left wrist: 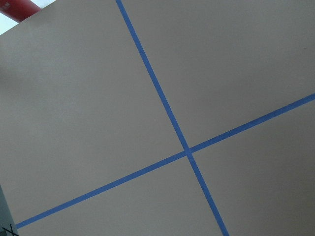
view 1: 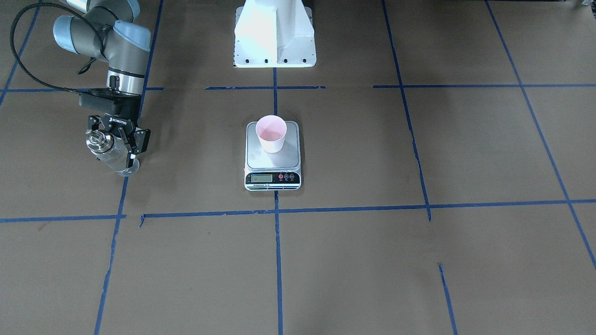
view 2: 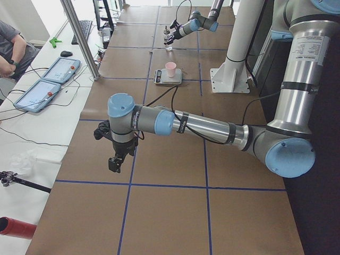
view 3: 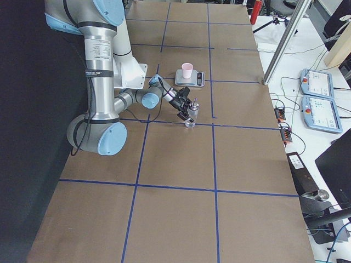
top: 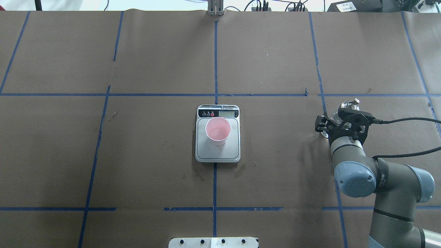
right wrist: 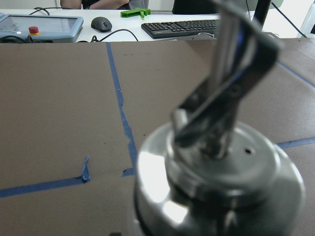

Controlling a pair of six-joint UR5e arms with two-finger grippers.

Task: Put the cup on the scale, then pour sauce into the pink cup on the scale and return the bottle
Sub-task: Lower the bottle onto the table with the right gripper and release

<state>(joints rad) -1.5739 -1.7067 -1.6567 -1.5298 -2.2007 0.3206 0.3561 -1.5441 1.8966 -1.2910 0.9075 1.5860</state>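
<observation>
The pale pink cup [view 1: 271, 133] stands upright on the steel platform of the scale [view 1: 273, 160], also in the overhead view [top: 218, 131]. My right gripper [view 1: 115, 142] reaches level from the side and is shut on the clear glass bottle [view 1: 116, 160] just below its silver cap [right wrist: 216, 172]. The bottle is upright, with its base at or just above the table [view 3: 190, 118], well off to my right of the scale. My left gripper [view 2: 116, 159] hangs over bare table far to my left. I cannot tell whether it is open.
The white robot base [view 1: 274, 35] stands behind the scale. Blue tape lines [view 1: 278, 209] cross the brown paper table. Tablets, a keyboard and cables [view 3: 315, 93] lie past the far table edge. An operator sits at the far left [view 2: 13, 50].
</observation>
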